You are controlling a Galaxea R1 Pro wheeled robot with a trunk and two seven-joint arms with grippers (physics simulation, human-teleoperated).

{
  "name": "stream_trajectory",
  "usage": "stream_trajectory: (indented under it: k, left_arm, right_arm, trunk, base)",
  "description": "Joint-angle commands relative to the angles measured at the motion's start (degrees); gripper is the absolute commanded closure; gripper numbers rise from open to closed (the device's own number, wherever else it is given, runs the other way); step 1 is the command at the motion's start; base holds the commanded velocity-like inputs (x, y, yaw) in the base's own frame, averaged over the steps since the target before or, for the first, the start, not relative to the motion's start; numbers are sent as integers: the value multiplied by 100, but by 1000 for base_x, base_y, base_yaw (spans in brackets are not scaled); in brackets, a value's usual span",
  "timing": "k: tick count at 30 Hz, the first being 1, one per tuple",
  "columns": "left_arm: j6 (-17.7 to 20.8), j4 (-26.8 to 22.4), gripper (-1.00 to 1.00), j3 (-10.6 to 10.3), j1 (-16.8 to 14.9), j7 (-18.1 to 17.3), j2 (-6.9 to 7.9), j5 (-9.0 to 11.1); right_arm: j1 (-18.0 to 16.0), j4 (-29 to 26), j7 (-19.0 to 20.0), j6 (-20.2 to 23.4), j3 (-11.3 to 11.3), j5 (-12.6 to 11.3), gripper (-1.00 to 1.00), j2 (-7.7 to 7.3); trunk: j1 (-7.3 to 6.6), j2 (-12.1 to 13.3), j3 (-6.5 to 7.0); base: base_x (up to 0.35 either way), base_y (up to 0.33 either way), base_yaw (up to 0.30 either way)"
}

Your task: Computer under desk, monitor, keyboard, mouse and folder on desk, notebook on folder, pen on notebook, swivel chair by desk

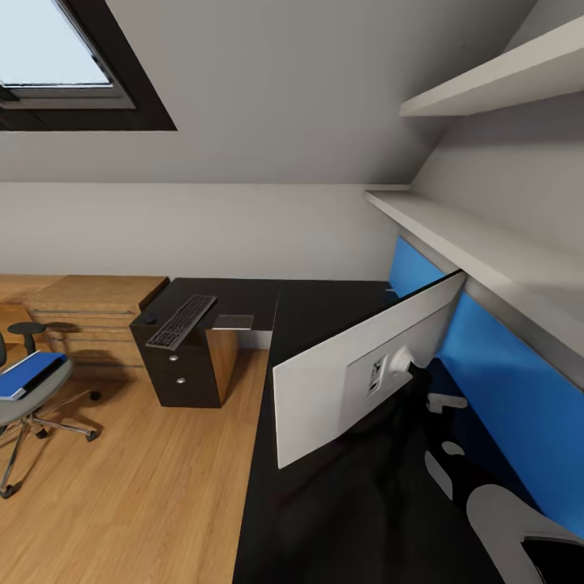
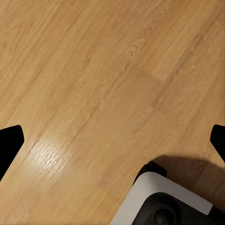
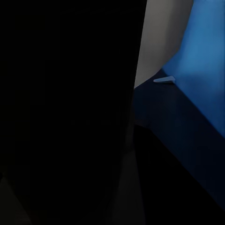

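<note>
The black L-shaped desk [image 1: 324, 519] runs from the drawer unit [image 1: 182, 377] to below me. Over it I hold the monitor [image 1: 341, 381], its pale back toward me and slanted. My right arm [image 1: 503, 519] grips the white mount behind it, and its fingers are lost in dark. The keyboard [image 1: 182, 320] lies on the far desk end with the small black mouse [image 1: 148, 318] on its left and a thin grey notebook [image 1: 234, 322] on its right. The blue folder [image 1: 28, 375] rests on the swivel chair [image 1: 24, 405]. A pale bracket sticks out from the blue wall. My left gripper [image 2: 112, 140] hangs open over the floor. The computer is out of view.
A light wooden shelf unit [image 1: 97, 312] stands behind the chair. White shelves [image 1: 487, 243] overhang the blue wall panel [image 1: 503, 381] along the desk's right side. Wooden floor [image 1: 162, 487] lies between chair and desk. My base [image 2: 159, 201] shows beneath the left gripper.
</note>
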Motion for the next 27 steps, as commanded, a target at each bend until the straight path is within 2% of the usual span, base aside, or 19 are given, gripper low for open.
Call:
stream_trajectory:
  k: [1, 8, 14, 27]
  left_arm:
    - [-15, -7, -100, -30, -1, 33, 4, 29]
    - [-15, -7, -100, -30, -1, 33, 4, 29]
    - [-15, -7, -100, -26, -1, 33, 4, 29]
    - [-15, -7, -100, -29, -1, 33, 4, 29]
  right_arm:
    - [-7, -4, 20, -25, 8, -37, 100, 3]
    - [-7, 2, 27, -34, 9, -36, 100, 5]
    - [-7, 1, 27, -34, 7, -36, 100, 2]
    - [-7, 1, 27, -34, 9, -36, 100, 5]
  trunk:
    - [3, -12, -10]
    - [3, -12, -10]
    - [3, -12, -10]
    - [3, -12, -10]
  base:
    - [57, 0, 0]
    - [77, 0, 0]
    - [201, 0, 0]
    - [42, 0, 0]
